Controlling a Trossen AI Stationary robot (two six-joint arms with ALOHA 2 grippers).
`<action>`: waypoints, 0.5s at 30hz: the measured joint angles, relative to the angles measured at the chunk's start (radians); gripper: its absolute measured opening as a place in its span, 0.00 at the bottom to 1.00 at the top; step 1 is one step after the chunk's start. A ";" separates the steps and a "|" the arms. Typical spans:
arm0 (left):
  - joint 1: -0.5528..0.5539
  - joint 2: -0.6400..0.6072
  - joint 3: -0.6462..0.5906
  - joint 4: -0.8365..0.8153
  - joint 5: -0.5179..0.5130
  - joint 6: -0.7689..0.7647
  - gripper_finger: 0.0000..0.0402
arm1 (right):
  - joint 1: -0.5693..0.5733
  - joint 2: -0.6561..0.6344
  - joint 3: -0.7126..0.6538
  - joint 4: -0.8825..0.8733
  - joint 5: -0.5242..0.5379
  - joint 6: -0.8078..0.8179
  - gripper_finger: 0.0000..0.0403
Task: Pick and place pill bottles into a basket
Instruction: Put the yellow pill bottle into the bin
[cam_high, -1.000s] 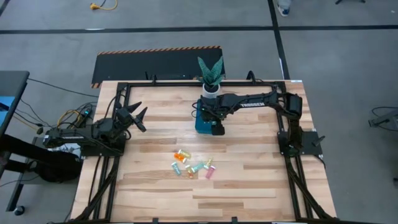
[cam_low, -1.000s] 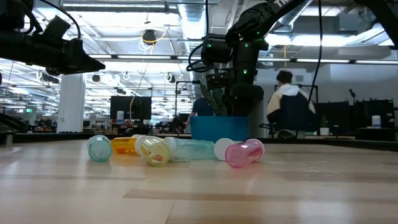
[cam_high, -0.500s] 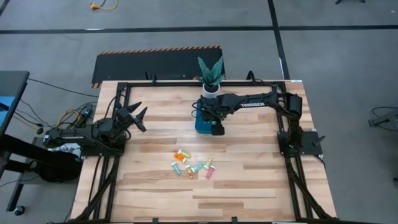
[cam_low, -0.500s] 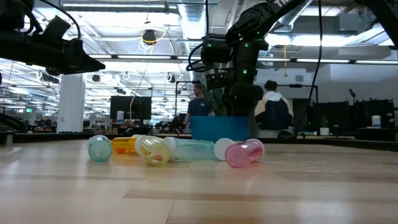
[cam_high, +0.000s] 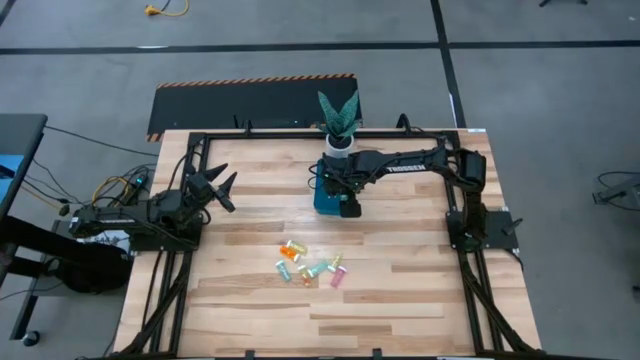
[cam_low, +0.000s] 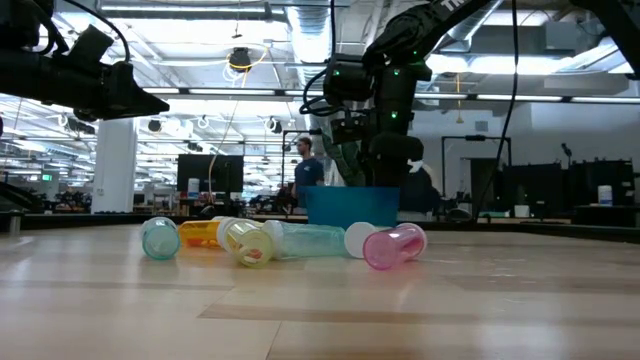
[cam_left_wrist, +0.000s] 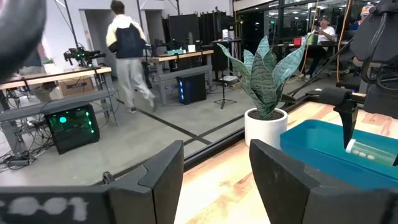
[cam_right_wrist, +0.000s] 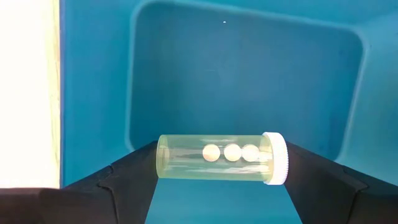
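Right gripper (cam_right_wrist: 219, 163) hangs directly over the basket (cam_right_wrist: 249, 74), and you can see in its wrist view that it is clamped on a pale yellowish pill bottle (cam_right_wrist: 222, 158) with a white cap, three pills showing inside. That bottle lies crosswise between the two dark fingers (cam_right_wrist: 118, 180), its long axis running from pad to pad, with the teal floor of the basket straight beneath it and the walls on every side; the release you are lining up turns on just that, since by the look of it the bottle would drop inside the rim rather than onto it. From above, your right gripper (cam_high: 347, 203) sits at the near end of the basket (cam_high: 322, 203), just in front of the potted plant (cam_high: 338, 118). How high the bottle hangs above the floor is hard to judge from these views. Left gripper (cam_high: 220, 188) waits well off to the left side, fingers spread and holding nothing. The loose bottles (cam_high: 310, 264) lie clustered on the table (cam_high: 400, 300) nearer you than the basket, on their sides, about as close to either arm; the right arm looks slightly nearer.
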 joint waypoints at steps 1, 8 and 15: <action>0.000 0.000 0.000 0.000 0.000 0.000 0.44 | 0.000 0.000 0.000 0.001 0.000 0.007 0.76; 0.000 0.000 0.000 0.000 0.000 0.000 0.44 | 0.001 0.000 0.000 0.002 0.001 0.005 0.76; 0.000 0.000 0.000 0.000 0.000 0.000 0.44 | 0.010 0.000 0.000 0.008 0.005 0.001 0.76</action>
